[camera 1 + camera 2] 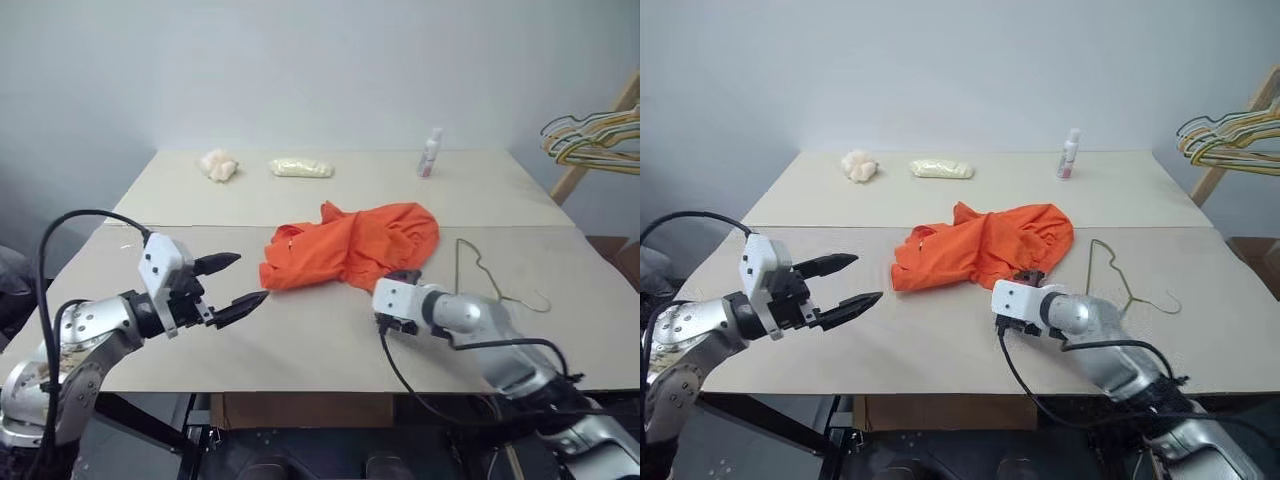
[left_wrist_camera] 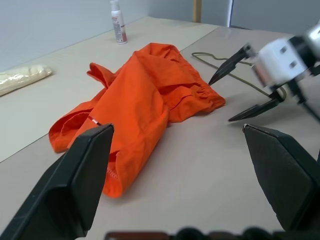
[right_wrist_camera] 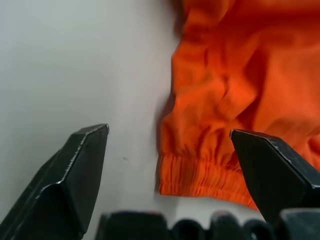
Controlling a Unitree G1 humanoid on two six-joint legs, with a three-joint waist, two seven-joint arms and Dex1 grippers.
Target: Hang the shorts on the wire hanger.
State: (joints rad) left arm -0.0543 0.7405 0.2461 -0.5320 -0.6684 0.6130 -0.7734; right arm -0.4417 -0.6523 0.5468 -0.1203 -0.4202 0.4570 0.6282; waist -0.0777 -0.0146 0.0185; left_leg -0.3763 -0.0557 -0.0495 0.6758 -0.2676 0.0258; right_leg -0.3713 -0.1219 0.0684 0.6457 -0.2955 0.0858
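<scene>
**Both grippers released, shorts crumpled mid-table, nothing held**

Left to right as we see it from the head views:

- Left gripper (image 1: 235, 280): fingers spread wide, empty, held above the table (image 1: 300, 350) on our left side, tips aimed toward the shorts but well apart from them.
- Far edge, left of centre: a pale crumpled lump (image 1: 217, 165), and just to its right a flat pale packet (image 1: 301, 168). Both well behind the shorts.
- Shorts (image 1: 350, 245): bright orange, bunched in a heap at mid-table, lying flat on the surface. In the right wrist view the gathered elastic waistband (image 3: 210, 175) sits at the near edge of the heap, facing the right gripper.
- Right gripper (image 2: 240, 82): jaws apart, nothing between them. It sits low over the table at the near right corner of the shorts. Left wrist view shows its two black fingers close beside the waistband edge; we cannot tell whether a tip touches the cloth.
- Small white bottle (image 1: 430, 153): upright near the far edge, behind and to the right of the shorts.
- Wire hanger (image 1: 490, 275): thin olive-yellow wire, lying flat on the table just right of the shorts, partly hidden behind the right arm.
- Off the table at far right: a bunch of yellow and green hangers (image 1: 590, 140) hung on a wooden rack (image 1: 600, 135).
</scene>
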